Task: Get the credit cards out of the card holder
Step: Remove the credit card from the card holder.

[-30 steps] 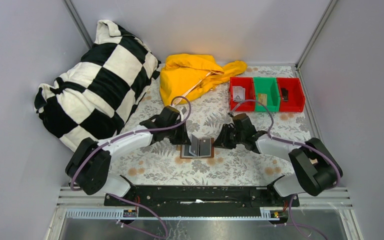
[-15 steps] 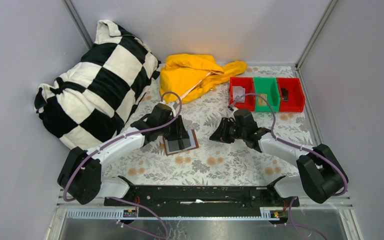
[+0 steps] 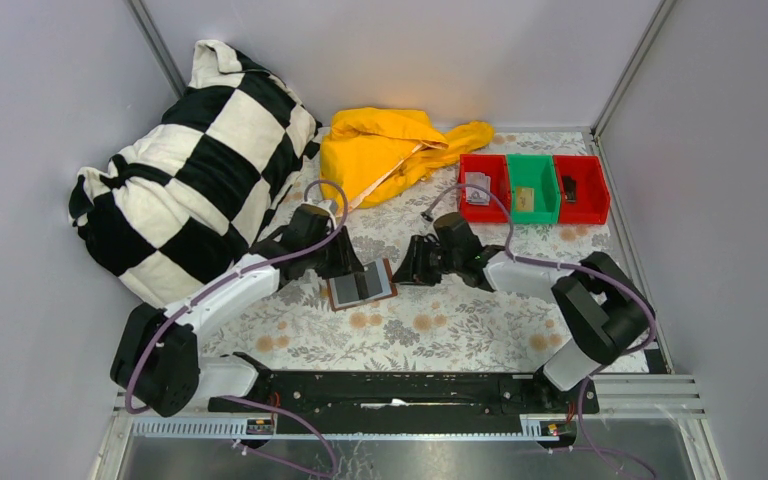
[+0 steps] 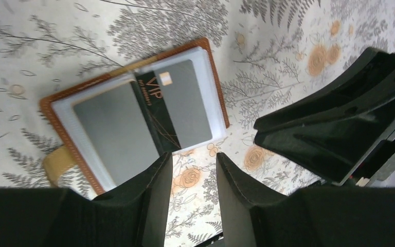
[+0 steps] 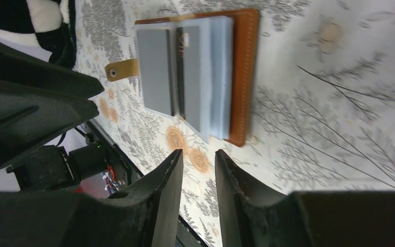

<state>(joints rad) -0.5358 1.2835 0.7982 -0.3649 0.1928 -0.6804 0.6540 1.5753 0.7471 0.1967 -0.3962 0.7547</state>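
Card holder open flat, both grippers empty beside it.
The card holder [image 3: 360,285] lies spread on the floral tablecloth [image 3: 440,330] between the left gripper [image 4: 193,159] and the right gripper [image 5: 198,154]. Both have their fingers apart with nothing between them. A dark VIP card [image 4: 157,110] sits in the holder's clear sleeves. Bare cloth borders its near edge, and the bins [image 3: 553,190] stand well apart.

Bright, even light; faint shadows; tablecloth [image 5: 349,103] blurred toward right wrist view's edge.
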